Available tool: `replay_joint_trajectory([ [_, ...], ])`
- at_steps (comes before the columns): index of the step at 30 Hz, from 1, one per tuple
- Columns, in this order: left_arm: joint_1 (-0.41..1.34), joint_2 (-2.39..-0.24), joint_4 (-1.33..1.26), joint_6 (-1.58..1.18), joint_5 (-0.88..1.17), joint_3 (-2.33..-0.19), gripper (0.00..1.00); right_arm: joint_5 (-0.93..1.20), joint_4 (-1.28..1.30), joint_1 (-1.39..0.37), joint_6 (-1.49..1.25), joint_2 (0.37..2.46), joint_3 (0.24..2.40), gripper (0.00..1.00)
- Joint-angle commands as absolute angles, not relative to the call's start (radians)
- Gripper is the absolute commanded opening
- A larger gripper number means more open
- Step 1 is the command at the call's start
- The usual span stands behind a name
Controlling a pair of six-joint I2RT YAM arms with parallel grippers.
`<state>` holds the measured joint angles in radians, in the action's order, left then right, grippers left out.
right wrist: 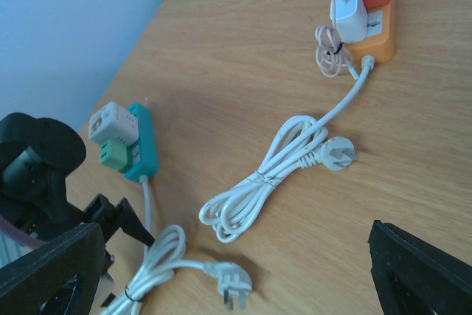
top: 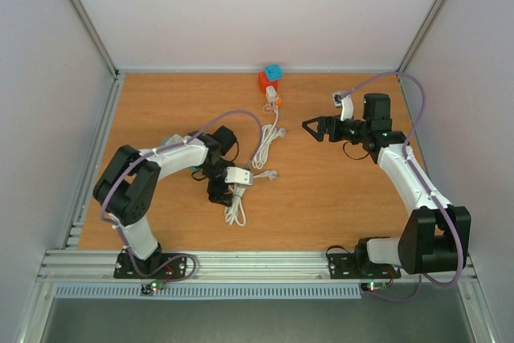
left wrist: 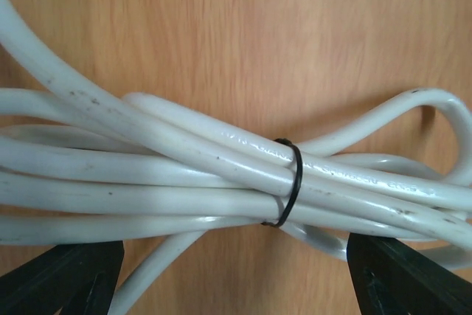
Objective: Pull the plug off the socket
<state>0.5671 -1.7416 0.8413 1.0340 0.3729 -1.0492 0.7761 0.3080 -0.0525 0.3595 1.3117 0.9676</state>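
An orange socket strip (top: 268, 86) lies at the table's far middle with a white plug (top: 271, 96) in it and a blue-topped cube behind. In the right wrist view the white plug (right wrist: 346, 12) sits in the orange strip (right wrist: 372, 35). My right gripper (top: 309, 126) is open and empty, right of the strip and above the table; its fingertips (right wrist: 51, 271) frame the bottom corners. My left gripper (top: 218, 192) is open and points down over a tied white cord bundle (left wrist: 184, 175), with its fingers (left wrist: 66, 278) on either side.
A teal socket strip (right wrist: 140, 145) holding a white and a green adapter lies by the left arm; its cord ends in a loose plug (right wrist: 236, 285). The orange strip's coiled cord (right wrist: 273, 175) and loose plug (right wrist: 335, 154) lie mid-table. White walls enclose the table.
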Motion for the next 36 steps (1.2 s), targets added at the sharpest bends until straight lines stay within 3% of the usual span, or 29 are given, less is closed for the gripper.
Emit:
replay_joint_trajectory([
  [1, 0.651, -1.796, 0.795, 0.890, 0.476, -1.126, 0.84, 0.802, 0.327, -0.034, 0.370, 1.286, 0.977, 0.99],
  [17, 0.873, -2.041, 0.658, 0.673, 0.503, -1.383, 0.81, 0.818, 0.296, 0.091, 0.335, 1.238, 0.968, 0.98],
  [29, 0.916, -2.163, 0.603, 0.504, 0.608, -1.596, 0.79, 0.829, 0.254, 0.124, 0.343, 1.189, 0.931, 0.98],
  [33, 0.916, -2.113, 0.618, 0.526, 0.597, -1.604, 0.83, 0.833, 0.229, 0.124, 0.340, 1.171, 0.920, 0.98],
  [36, 0.914, -2.060, 0.667, 0.560, 0.600, -1.601, 0.96, 0.850, 0.218, 0.124, 0.355, 1.164, 0.910, 0.99],
])
